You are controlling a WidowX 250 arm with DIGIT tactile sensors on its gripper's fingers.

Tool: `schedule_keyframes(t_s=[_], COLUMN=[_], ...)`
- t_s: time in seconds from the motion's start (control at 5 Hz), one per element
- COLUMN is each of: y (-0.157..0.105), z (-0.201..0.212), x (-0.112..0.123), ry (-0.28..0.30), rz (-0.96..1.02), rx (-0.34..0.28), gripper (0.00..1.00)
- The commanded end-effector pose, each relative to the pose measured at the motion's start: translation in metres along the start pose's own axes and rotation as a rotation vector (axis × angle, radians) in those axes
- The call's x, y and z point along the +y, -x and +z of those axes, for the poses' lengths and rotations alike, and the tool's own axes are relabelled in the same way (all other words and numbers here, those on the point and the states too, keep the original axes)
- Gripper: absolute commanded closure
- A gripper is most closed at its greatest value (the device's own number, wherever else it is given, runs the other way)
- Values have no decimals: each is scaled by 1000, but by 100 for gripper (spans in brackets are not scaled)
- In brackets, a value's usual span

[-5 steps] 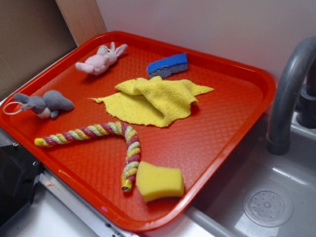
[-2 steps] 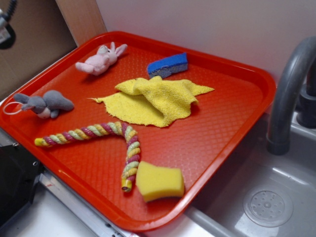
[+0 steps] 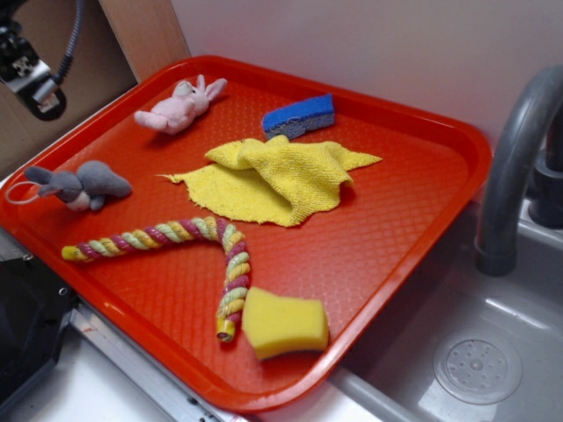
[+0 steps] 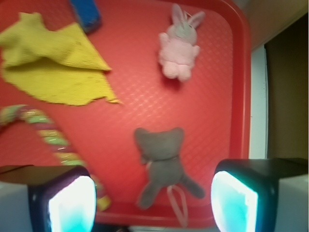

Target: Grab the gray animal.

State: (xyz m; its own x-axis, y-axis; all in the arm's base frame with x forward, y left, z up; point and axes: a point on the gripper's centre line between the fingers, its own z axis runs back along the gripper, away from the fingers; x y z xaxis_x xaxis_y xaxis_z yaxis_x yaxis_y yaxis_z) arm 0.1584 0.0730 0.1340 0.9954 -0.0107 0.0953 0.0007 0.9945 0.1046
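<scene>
The gray animal [image 3: 81,185] lies on its side near the left edge of the red tray [image 3: 413,237], its thin white loop cord [image 3: 19,195] reaching the tray's rim. In the wrist view the same toy [image 4: 161,164] sits between the 2 fingers and beyond them, untouched, with the cord trailing toward the camera.

The gripper [image 4: 152,200] hangs above this edge of the tray, its fingers [image 4: 67,203] spread wide with nothing between them; in the exterior view only part of the gripper [image 3: 31,75] and its cable show at the upper left corner, well above the toy.

A pink plush bunny [image 3: 180,105] rests further back along the same side of the tray, apart from the gray toy. A multicoloured rope toy [image 3: 189,251] bends across the front of the tray, one end touching a yellow sponge [image 3: 283,323]. A crumpled yellow cloth [image 3: 277,176] covers the tray's middle, and a blue sponge [image 3: 299,115] lies just behind it.

To the right of the tray stand a gray faucet [image 3: 515,167] and a gray sink [image 3: 475,360] with a round drain.
</scene>
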Motion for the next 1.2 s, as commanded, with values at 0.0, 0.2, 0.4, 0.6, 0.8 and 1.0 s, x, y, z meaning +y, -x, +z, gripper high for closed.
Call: schedule_keyframes(t_s=[0.0, 0.2, 0.4, 0.6, 0.8, 1.0], y=[2, 14, 20, 22, 26, 27], z=[-50, -87, -114, -125, -130, -121], x=[-1, -6, -1, 5, 8, 12], ry=[-31, -9, -23, -58, -71, -65], rz=[-70, -108, -102, -85, -80, -65], rx=[105, 197, 273, 311, 334, 315], gripper=[0, 0, 0, 0, 79, 100])
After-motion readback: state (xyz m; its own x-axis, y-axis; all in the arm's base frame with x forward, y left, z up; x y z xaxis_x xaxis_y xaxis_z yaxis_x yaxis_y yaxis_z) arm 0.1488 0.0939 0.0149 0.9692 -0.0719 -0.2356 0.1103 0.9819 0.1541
